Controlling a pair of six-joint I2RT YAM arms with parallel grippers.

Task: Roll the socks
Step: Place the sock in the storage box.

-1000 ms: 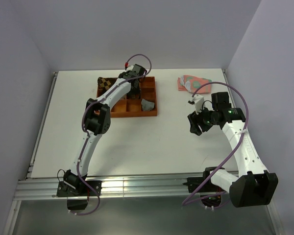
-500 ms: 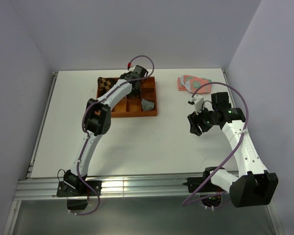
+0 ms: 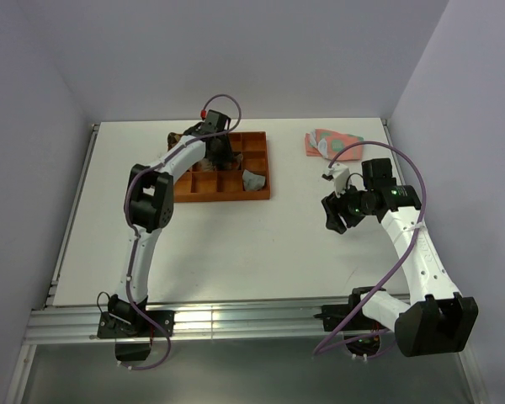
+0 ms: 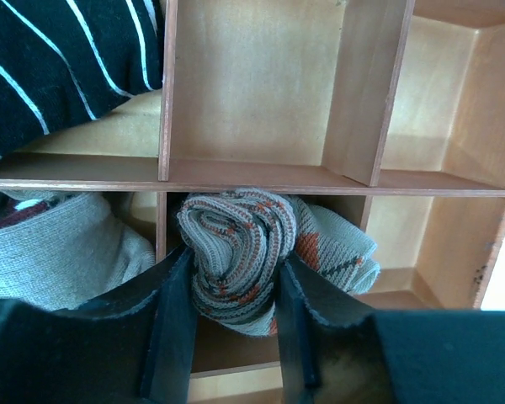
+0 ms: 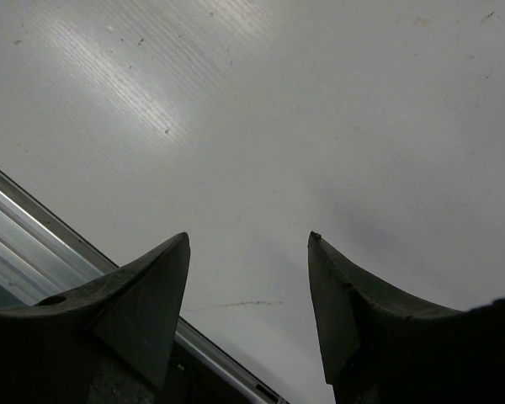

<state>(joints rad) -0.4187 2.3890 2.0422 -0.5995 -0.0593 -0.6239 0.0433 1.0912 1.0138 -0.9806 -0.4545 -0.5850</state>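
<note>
1. The orange tray point(image 3: 267, 168) is holding the argyle sock roll point(image 4: 236, 252) in one compartment and a black striped sock point(image 4: 59, 59) in another.
2. The left gripper point(image 4: 227, 286) is clamping the argyle sock roll inside the tray.
3. The right gripper point(image 5: 248, 244) is hanging with its jaws wide apart, well right of the tray and holding nothing.

The left arm point(image 3: 172, 160) swings leftward, keeping its jaws near the tray's point(image 3: 236, 198) middle.

Ribbed knit cloth on the rolled socks point(image 4: 240, 252); smooth, matt bare wood on the walls of the tray point(image 4: 353, 84). Smooth white table point(image 5: 337, 109) with a soft sheen and faint scuffs; shiny brushed metal on the rail point(image 3: 236, 318).
</note>
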